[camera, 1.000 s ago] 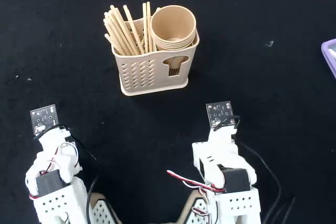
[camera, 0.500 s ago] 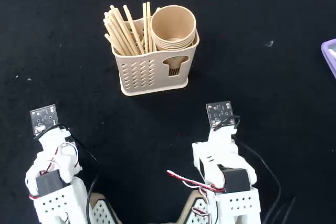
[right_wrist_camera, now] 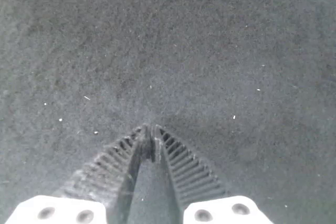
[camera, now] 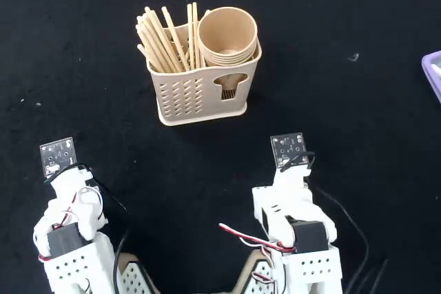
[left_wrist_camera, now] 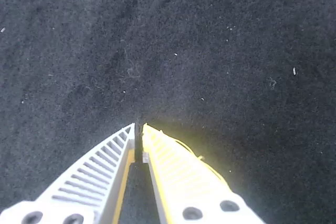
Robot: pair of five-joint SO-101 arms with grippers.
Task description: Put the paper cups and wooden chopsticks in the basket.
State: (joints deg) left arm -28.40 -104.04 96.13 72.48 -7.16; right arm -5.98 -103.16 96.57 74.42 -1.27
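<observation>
A beige slotted basket [camera: 200, 91] stands on the black table toward the back. A stack of brown paper cups [camera: 227, 36] sits in its right half, and several wooden chopsticks [camera: 162, 39] stand upright in its left half. Both arms are folded back near the front edge, well short of the basket. My left gripper [left_wrist_camera: 138, 128] is shut with nothing in it, hanging over bare black cloth. My right gripper [right_wrist_camera: 149, 129] is also shut and holds nothing.
The edge of a purple object [camera: 433, 74] pokes in at the right side of the table. Black cloth [camera: 331, 101] covers the surface between the arms and the basket. Cables [camera: 241, 235] trail from the arm bases at the front.
</observation>
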